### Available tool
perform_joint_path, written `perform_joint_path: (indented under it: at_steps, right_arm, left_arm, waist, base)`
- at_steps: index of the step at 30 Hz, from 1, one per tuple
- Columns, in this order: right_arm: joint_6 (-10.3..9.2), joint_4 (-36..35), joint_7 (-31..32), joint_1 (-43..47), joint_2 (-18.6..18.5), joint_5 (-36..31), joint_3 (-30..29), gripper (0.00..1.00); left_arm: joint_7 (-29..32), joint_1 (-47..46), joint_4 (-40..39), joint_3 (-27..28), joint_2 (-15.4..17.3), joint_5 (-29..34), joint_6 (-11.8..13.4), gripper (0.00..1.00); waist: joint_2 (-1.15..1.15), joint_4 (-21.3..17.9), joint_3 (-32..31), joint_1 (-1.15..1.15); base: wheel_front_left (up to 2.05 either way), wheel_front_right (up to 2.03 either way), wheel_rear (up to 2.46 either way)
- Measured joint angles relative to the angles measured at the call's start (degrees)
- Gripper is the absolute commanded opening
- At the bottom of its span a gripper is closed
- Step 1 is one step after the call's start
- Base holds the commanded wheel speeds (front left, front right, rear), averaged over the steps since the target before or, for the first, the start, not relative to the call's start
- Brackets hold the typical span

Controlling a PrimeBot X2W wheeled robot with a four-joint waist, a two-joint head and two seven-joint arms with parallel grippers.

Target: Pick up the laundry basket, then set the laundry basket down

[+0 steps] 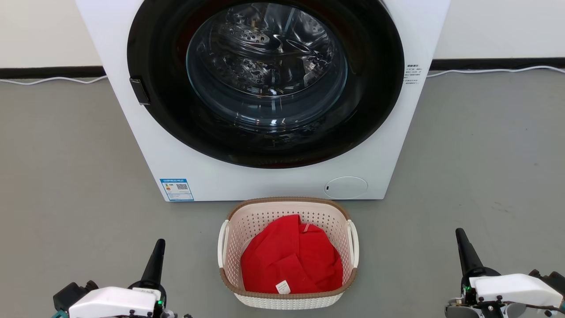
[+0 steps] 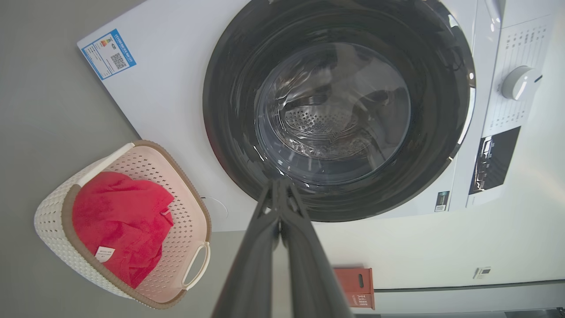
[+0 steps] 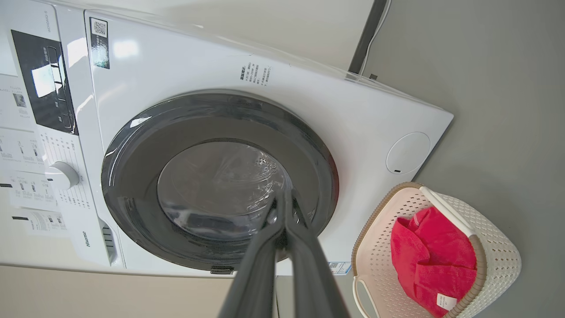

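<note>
Laundry basket (image 1: pixel 282 302), cream with a brown rim, sits on the grey floor (image 1: pixel 66 176) at lower centre of the head view, just before the washing machine (image 1: pixel 145 145), whose top the upper edge cuts off; a red cloth (image 1: pixel 291 260) hides the basket's bottom. Left hand (image 1: pixel 159 244) at lower left and right hand (image 1: pixel 460 234) at lower right flank it, apart from it, fingers pressed together and empty, wrists cropped by the bottom edge.

My dark fingers (image 1: pixel 154 260) flank a cream perforated laundry basket (image 1: pixel 287 212), brown-rimmed, holding red cloth (image 1: pixel 291 260); the far washing machine (image 1: pixel 145 145) is white.
</note>
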Motion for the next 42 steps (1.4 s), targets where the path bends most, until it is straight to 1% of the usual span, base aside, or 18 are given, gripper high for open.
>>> perform_joint_path:
  at_steps: [1, 9, 12, 28, 42]
  right_arm:
    - [0.0, -0.1, 0.5, 0.0, 0.0, 1.0, -0.1, 0.0]
    - [0.0, -0.3, 1.8, -0.1, 0.0, 6.1, -0.7, 0.0]
    - [0.0, -0.4, 2.3, -0.1, 0.0, 7.6, -1.0, 0.0]
    - [0.0, -1.2, 4.7, -1.1, 0.1, 17.2, -1.9, 0.0]
    - [0.0, -1.2, 4.8, -1.1, 0.1, 17.5, -1.9, 0.0]
  left_arm:
    - [0.5, 0.0, 0.0, 0.2, 0.0, -1.1, -0.4, 0.0]
    - [1.4, -0.4, -0.3, 0.9, 0.0, -5.7, -0.5, 0.0]
    - [2.0, -0.7, -0.5, 1.3, 0.0, -7.5, -1.0, 0.0]
    - [4.5, -1.1, -1.0, 2.6, 0.0, -16.7, -1.8, 0.0]
    - [4.5, -1.1, -1.0, 2.7, 0.0, -17.0, -1.9, 0.0]
  waist:
    - [0.0, 0.0, 0.0, 0.0]
    - [0.0, 0.1, -0.2, 0.0]
    - [0.0, 0.1, -0.2, 0.0]
    - [0.0, 0.2, -0.5, 0.0]
    - [0.0, 0.2, -0.5, 0.0]
  base:
    - [0.0, 0.0, 0.0]
    - [0.0, 0.0, 0.0]
    - [0.0, 0.0, 0.0]
    - [0.0, 0.0, 0.0]
    - [0.0, 0.0, 0.0]
